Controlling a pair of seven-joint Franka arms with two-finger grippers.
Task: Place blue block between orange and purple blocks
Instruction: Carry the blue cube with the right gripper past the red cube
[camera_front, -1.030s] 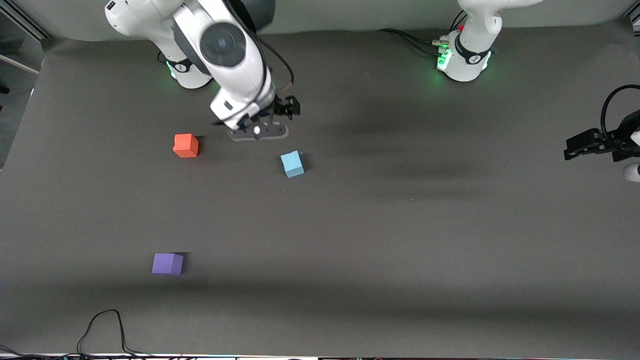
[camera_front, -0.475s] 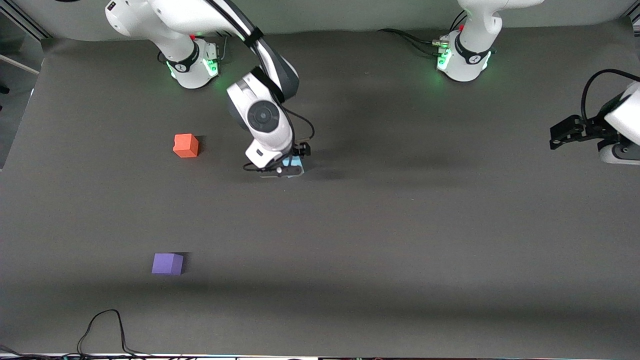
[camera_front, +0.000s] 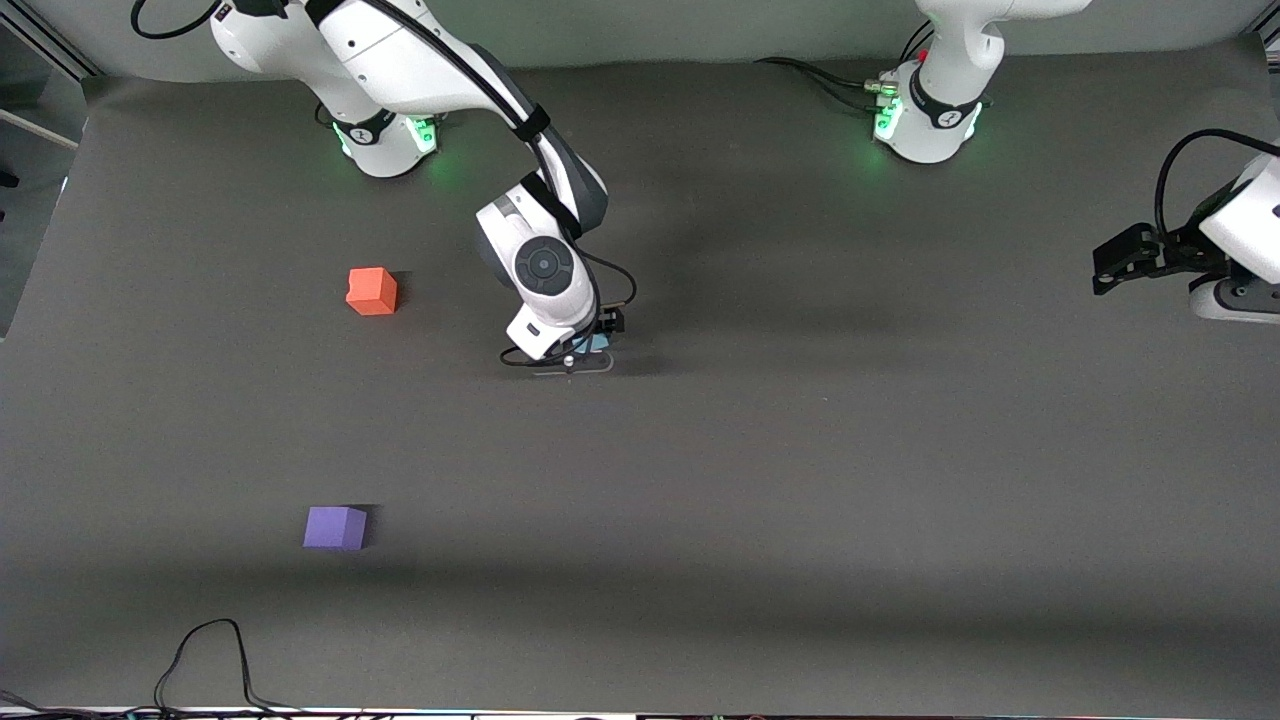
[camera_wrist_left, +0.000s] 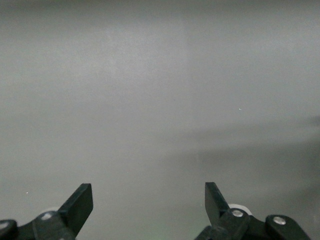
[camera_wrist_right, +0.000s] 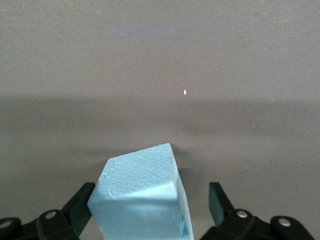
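Right claw (camera_front: 585, 352): lowered over the blue block near the middle of the surface, its 2 black fingers spread. In the right wrist view one finger (camera_wrist_right: 80, 205) sits against a side of the block, while the second finger (camera_wrist_right: 220, 202) stands clear of it with a gap, so the claw is open around the block and not clamped.
Blue block (camera_wrist_right: 142, 197): a light sky-blue cube with a grainy, foam-like matte skin and crisp edges; turned so that a corner points away from the wrist camera. It rests on the surface, and in the front view only a sliver of it (camera_front: 598, 343) shows under the right wrist.
Orange block (camera_front: 371, 291): an orange-red matte cube, toward the right arm's end of the surface, well apart from the blue block.
Purple block (camera_front: 335, 527): a violet matte cube with flat faces, nearer to the front camera than the orange block, with a wide bare stretch between these 2.
Left claw (camera_front: 1120, 260): waits in the air over the left arm's end of the surface; in the left wrist view its 2 dark wedge-shaped fingers (camera_wrist_left: 80, 202) stand wide apart with nothing between them.
Surface (camera_front: 800, 480): a dark grey matte sheet, smooth and even.
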